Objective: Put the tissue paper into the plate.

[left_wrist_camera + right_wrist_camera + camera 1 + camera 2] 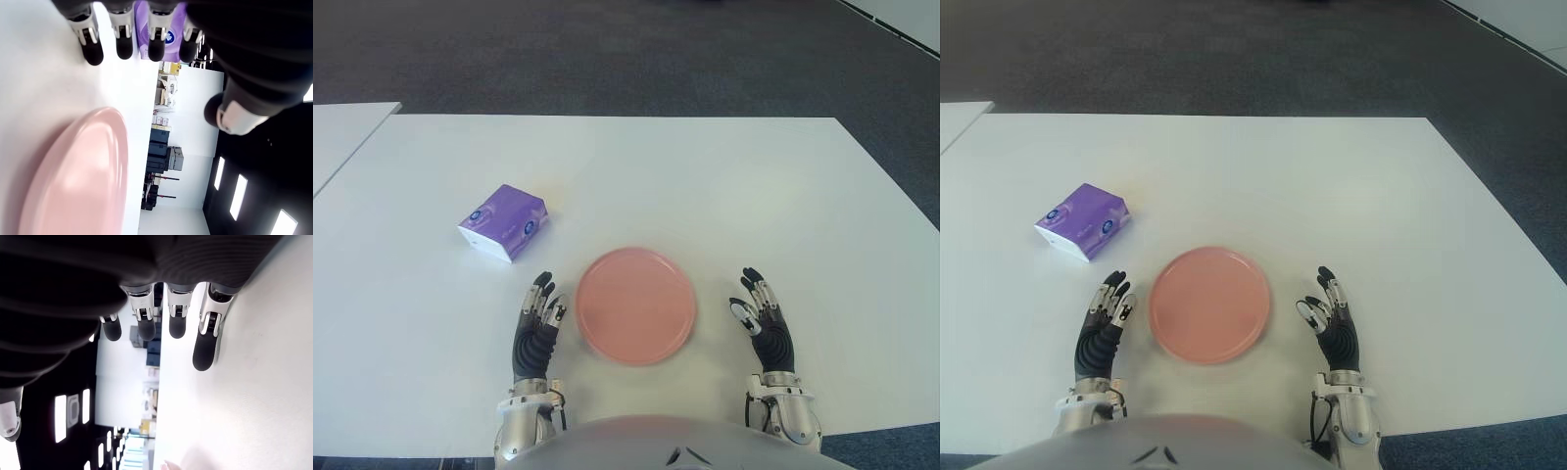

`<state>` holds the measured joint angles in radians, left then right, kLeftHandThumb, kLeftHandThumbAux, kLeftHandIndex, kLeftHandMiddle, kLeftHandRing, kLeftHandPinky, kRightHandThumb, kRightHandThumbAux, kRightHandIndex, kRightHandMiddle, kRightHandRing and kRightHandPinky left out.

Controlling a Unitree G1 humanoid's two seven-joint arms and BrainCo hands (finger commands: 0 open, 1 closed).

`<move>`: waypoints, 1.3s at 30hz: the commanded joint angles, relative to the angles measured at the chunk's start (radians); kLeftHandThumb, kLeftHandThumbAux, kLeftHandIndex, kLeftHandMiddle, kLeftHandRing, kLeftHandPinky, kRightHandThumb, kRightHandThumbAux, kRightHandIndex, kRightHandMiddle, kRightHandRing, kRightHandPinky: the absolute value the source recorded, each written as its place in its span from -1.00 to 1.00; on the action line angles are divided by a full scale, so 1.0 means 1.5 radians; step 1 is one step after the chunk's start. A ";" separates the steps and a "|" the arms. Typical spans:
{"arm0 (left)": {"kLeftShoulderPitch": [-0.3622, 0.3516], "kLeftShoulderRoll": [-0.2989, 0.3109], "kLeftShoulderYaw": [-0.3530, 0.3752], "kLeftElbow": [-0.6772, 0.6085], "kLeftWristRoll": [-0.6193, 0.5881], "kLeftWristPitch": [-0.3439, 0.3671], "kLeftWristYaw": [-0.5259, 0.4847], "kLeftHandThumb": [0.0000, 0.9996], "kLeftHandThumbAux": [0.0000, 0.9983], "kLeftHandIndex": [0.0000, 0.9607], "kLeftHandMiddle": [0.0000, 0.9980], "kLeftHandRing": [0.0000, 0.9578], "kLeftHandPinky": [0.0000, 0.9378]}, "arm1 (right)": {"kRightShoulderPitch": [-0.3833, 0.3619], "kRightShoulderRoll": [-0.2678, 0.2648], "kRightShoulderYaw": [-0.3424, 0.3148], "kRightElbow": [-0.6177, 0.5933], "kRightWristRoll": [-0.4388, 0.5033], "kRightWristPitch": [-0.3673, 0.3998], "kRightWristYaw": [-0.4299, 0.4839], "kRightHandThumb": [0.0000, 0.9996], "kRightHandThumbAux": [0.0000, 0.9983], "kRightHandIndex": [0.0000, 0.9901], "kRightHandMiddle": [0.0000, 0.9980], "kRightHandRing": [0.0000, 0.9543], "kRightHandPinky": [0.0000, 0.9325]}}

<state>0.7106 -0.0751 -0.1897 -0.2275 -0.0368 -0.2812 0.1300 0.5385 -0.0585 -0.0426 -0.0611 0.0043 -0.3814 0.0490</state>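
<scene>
Left hand: the left hand [536, 333] shows near the front edge of the worktop, just left of the plate, palm turned inward toward it, fingers [91, 45] straight and loosely spread, holding nothing.
Right hand: the right hand [766, 323] shows on the other side of the plate, a little farther from its rim, also palm inward, its fingers [205, 340] extended and apart, with nothing in them.
Plate: a round pink plate [635, 305] lies flat on the worktop between the two hands, nearer the left one; nothing is in it.
Tissue paper: a purple pack of tissue paper [504, 222] with a white side and a small round mark lies on the worktop beyond the left hand and to the left of the plate, apart from both, turned at an angle to the worktop's edges. In the left wrist view the pack shows just past the left fingertips.
Worktop: the white worktop [705, 186] stretches away behind the plate; a second white surface [342, 127] stands off its far left corner.
Floor: dark grey carpet [607, 59] lies beyond the far edge.
</scene>
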 commanded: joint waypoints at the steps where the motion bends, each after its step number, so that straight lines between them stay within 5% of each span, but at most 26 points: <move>1: 0.015 -0.029 -0.025 -0.004 0.001 0.013 0.009 -0.47 0.17 -0.79 -0.82 -0.82 -0.73 | 0.013 0.001 0.000 0.025 0.005 0.023 0.005 -0.75 -0.06 -1.00 -1.00 -1.00 -1.00; 24: -0.003 -0.020 -0.007 -0.048 -0.014 0.048 0.016 -0.44 0.15 -0.75 -0.81 -0.82 -0.77 | 0.011 0.003 0.000 0.020 -0.008 0.045 -0.006 -0.76 -0.06 -1.00 -1.00 -1.00 -1.00; 34: -0.041 0.024 0.025 -0.023 0.308 -0.073 0.160 -0.45 0.18 -0.88 -0.86 -0.83 -0.77 | 0.004 0.003 -0.001 0.031 -0.004 0.037 -0.002 -0.76 -0.07 -1.00 -1.00 -1.00 -1.00; 39: -0.137 0.078 0.100 0.024 0.408 -0.068 0.237 -0.34 0.17 -0.91 -0.85 -0.85 -0.80 | -0.004 0.003 -0.003 0.047 0.001 0.027 0.000 -0.74 -0.07 -1.00 -1.00 -1.00 -1.00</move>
<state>0.5898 -0.0166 -0.1098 -0.2457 0.4804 -0.3824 0.4114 0.5267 -0.0578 -0.0479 -0.0462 -0.0003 -0.3806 0.0436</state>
